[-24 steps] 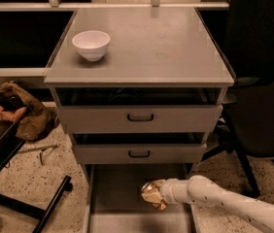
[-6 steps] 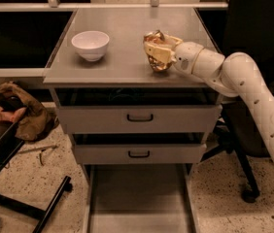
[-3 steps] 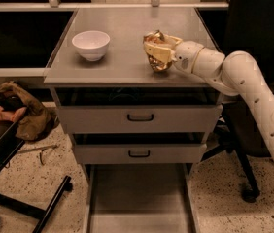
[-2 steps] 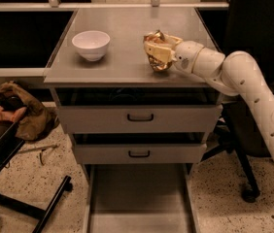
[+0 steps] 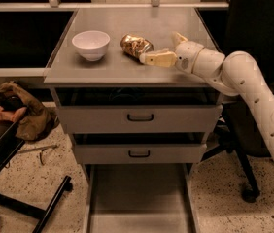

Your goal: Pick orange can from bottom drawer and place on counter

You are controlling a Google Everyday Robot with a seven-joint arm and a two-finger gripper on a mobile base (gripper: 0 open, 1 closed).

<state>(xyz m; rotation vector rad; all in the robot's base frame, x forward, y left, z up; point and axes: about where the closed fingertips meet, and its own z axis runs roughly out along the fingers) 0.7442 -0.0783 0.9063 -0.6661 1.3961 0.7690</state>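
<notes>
Bottom drawer (image 5: 139, 198): nearest the camera, pulled out at floor level below the cabinet. It is a shallow grey tray with low side walls, and the part in view holds nothing.
Floor (image 5: 210, 178): speckled pale stone on both sides of the drawer. A black frame (image 5: 30, 210) lies across it at the left, and a chair castor (image 5: 250, 193) stands at the right.
Brown bundle (image 5: 23, 110): crumpled on the floor to the left of the cabinet.
Middle drawer (image 5: 139, 153): shut, grey, with a black handle.
Top drawer (image 5: 139, 117): shut, of the same make, directly under the table.
Table (image 5: 127, 69): the cabinet's flat grey top with a thin pale edge. It carries the bowl and the can.
White bowl (image 5: 91, 44): upright on the left part of the table, well apart from the gripper.
Orange can (image 5: 136, 46): shiny and dented, lying tilted on the table near its middle, to the right of the bowl and apart from it.
Gripper (image 5: 157, 46): low over the table just to the right of the can. Its jaws are spread wide and hold nothing. The nearer finger's tip is at the can's right end; I cannot tell whether it touches.
Arm (image 5: 253, 91): white, reaching in from the right edge.
Rail (image 5: 103, 6): pale, running behind the table.
</notes>
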